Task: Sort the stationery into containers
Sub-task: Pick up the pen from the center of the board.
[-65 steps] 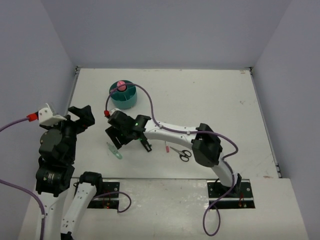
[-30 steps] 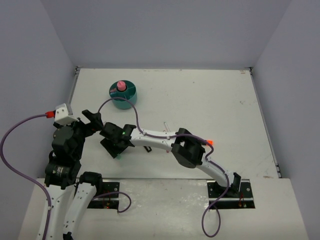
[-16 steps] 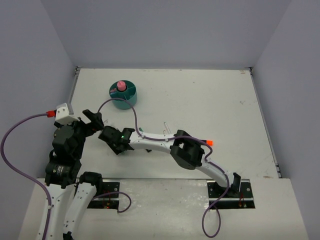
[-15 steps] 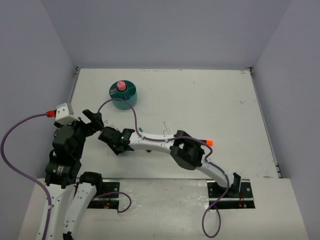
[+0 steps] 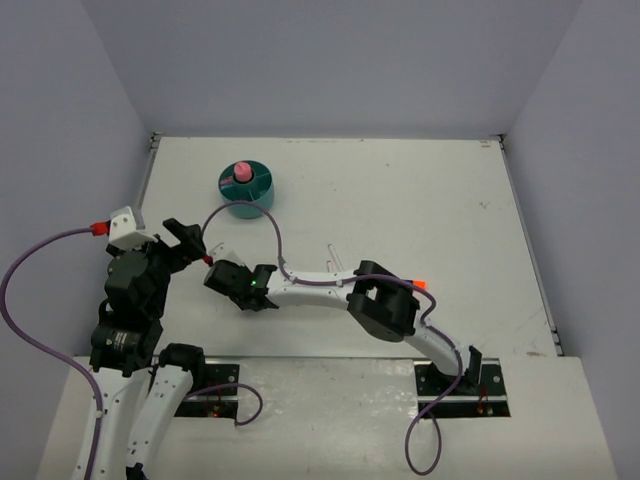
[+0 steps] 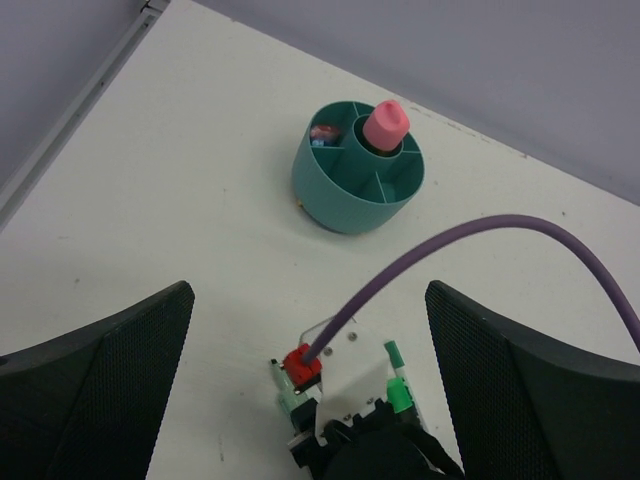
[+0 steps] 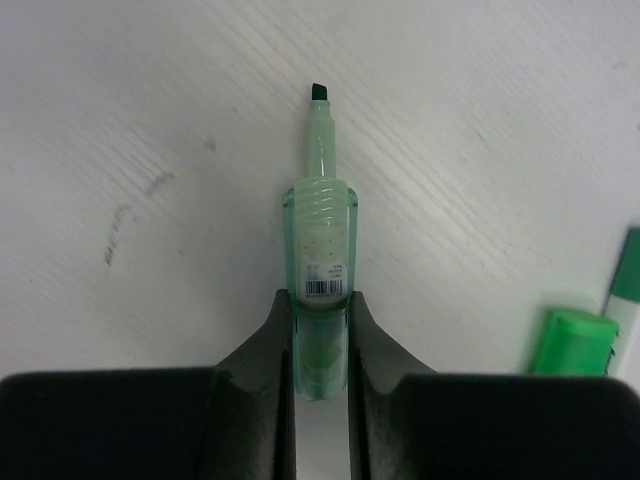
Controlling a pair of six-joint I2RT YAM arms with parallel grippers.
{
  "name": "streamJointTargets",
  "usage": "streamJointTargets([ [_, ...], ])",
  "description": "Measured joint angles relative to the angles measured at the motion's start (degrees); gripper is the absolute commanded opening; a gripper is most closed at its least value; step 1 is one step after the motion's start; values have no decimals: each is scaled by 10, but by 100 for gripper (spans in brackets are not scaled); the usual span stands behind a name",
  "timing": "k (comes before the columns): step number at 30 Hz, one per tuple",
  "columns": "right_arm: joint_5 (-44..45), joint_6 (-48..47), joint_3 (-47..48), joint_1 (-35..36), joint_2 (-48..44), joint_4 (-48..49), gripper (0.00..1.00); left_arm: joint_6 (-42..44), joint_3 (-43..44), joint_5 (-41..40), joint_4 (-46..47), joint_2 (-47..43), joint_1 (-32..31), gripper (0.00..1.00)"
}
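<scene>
One uncapped green highlighter [image 7: 322, 250], probably light, stiff and slick, is clenched by its rear barrel in the right end effector [image 7: 320, 302] near the tabletop [image 7: 150, 100], well apart from the teal organizer [image 6: 345, 205], while the left end effector [image 6: 308, 292] gapes empty.

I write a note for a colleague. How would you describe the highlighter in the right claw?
On the white table, follow the right arm to the right claw, at the near left. Clamped between its fingers is the green highlighter: pale translucent body, barcode label, bare dark chisel tip. The cap beside it is shorter, opaque, brighter green.
</scene>
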Motion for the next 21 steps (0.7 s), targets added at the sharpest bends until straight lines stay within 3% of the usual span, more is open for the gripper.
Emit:
streamJointTargets([
  [10,-12,9,-282,-3,-201,35,0,-75,0,-4,-1,-1,0,100],
  [16,17,17,-371,-5,-347,42,0,-139,-39,171,88,21,0,100],
  [21,55,25,-412,-9,-451,52,0,-227,-153,360,265,58,0,100],
])
